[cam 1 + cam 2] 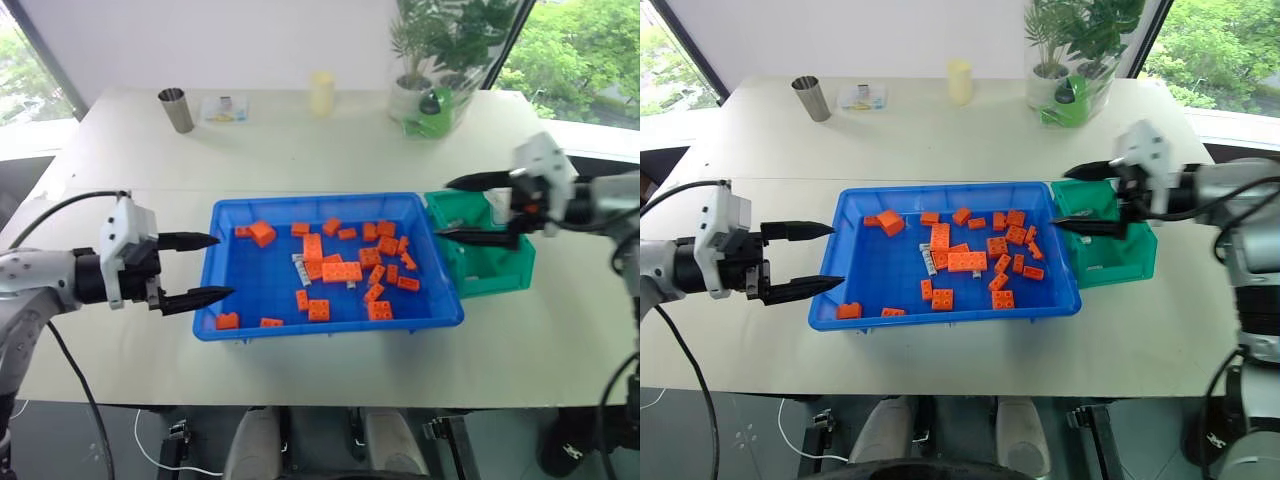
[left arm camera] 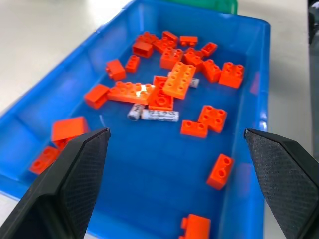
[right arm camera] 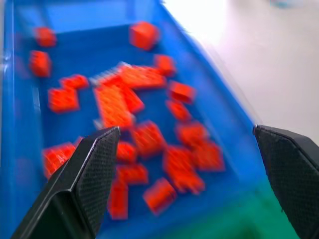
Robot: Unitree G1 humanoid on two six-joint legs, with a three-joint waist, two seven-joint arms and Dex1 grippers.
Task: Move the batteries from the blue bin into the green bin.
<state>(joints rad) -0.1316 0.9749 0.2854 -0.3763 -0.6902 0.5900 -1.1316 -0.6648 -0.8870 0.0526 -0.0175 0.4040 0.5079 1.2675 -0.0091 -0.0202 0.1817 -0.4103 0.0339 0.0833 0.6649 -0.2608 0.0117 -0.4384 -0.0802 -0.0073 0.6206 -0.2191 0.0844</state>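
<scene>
**Batteries wedged among bricks, both pincers wide and empty**

Since the near edge of the scene belongs to the arms, start there: the left gripper [image 1: 195,270] sits at the left of the left eye view, just outside the short wall of the blue bin [image 1: 232,330], its two black fingers spread apart with nothing between them.

Past it, near the middle of the tray floor, lie the batteries [image 2: 159,115]. In the left wrist view one white-sleeved cylinder lies on its side with a second, shorter-looking one [image 2: 135,112] touching its end, and a third [image 2: 192,82] peeks from under an orange brick [image 2: 180,79] further in. They look small, hard and smooth, likely dense for their size, and free to roll on the slick plastic. A pinch across the middle of the barrel, fingers square to its length, seems the safest hold; a grip near an end would probably let it pivot or squirt out. Orange bricks [image 1: 341,271] crowd close around them, so a fingertip may catch a brick instead.

Further right, the right gripper [image 1: 480,208] hovers over the green bin [image 1: 500,275], which stands touching the tray's right wall; its fingers are also spread wide and hold nothing. What looks like a battery can be made out inside that bin.
</scene>
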